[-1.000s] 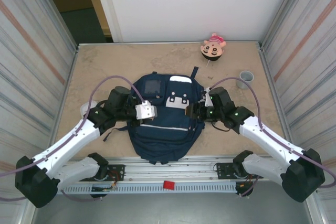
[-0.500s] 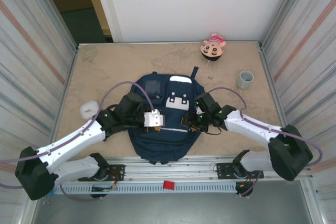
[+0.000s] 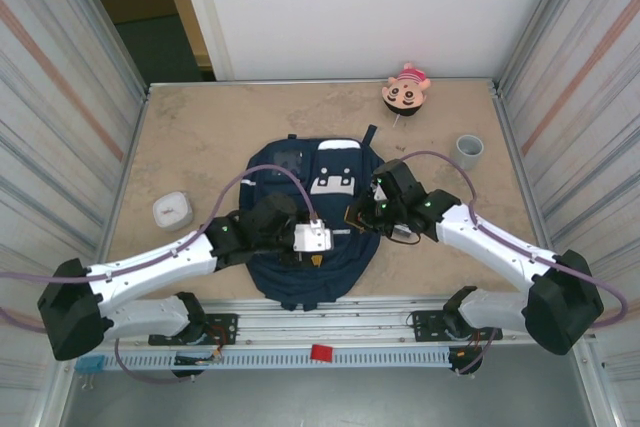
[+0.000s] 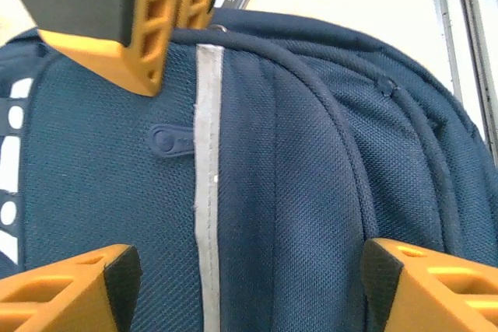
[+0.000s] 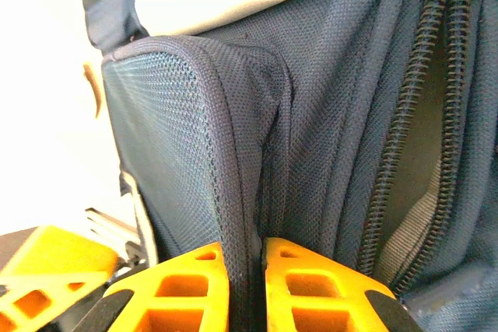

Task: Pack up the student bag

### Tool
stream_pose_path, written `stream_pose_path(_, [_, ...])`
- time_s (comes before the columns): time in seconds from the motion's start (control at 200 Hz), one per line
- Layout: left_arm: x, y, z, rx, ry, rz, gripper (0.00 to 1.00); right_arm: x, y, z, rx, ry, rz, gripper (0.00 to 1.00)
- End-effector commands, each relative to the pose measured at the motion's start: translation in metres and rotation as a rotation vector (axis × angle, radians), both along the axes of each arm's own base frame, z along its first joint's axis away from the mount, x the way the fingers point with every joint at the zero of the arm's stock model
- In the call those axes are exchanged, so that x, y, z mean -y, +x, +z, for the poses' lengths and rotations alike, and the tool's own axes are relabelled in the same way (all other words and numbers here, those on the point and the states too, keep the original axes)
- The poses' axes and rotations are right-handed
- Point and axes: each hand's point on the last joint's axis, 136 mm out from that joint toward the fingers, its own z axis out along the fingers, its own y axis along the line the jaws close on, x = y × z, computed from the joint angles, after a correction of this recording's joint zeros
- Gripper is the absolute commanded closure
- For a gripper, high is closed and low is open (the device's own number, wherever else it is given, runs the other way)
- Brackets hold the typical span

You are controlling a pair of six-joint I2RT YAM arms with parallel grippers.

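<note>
We saw the student bag (image 3: 340, 262) lying bottom to top at frame centre, a side fold (image 5: 233, 138) pinched in the right jaws, the left jaws spread over its lower front.

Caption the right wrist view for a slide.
Right gripper pinching a fabric fold of the bag, beside its open zipper.

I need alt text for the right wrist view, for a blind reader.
The right tool pinches a raised fold of the navy student bag between its orange fingers. To the right, a zipper stands open.
</note>
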Motion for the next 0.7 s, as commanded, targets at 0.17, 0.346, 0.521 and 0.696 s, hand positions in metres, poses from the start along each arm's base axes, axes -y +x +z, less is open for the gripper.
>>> stream_pose_path(0.17, [0.008, 0.007, 0.021, 0.028, -0.081, 0.045, 0.27, -0.01, 0.019, 0.053, 0.097, 0.12, -0.023, 0.92])
stream_pose_path(0.346, [0.011, -0.018, 0.031, -0.038, -0.161, -0.045, 0.18, -0.009, 0.022, 0.054, 0.1, 0.123, -0.03, 0.92])
stream_pose_path(0.521, [0.012, -0.013, 0.032, -0.036, -0.194, -0.006, 0.18, -0.011, 0.024, 0.057, 0.102, 0.124, -0.022, 0.92])
stream_pose_path(0.696, [0.01, -0.003, 0.012, -0.026, -0.139, 0.037, 0.21, -0.011, 0.023, 0.059, 0.109, 0.133, -0.02, 0.92])
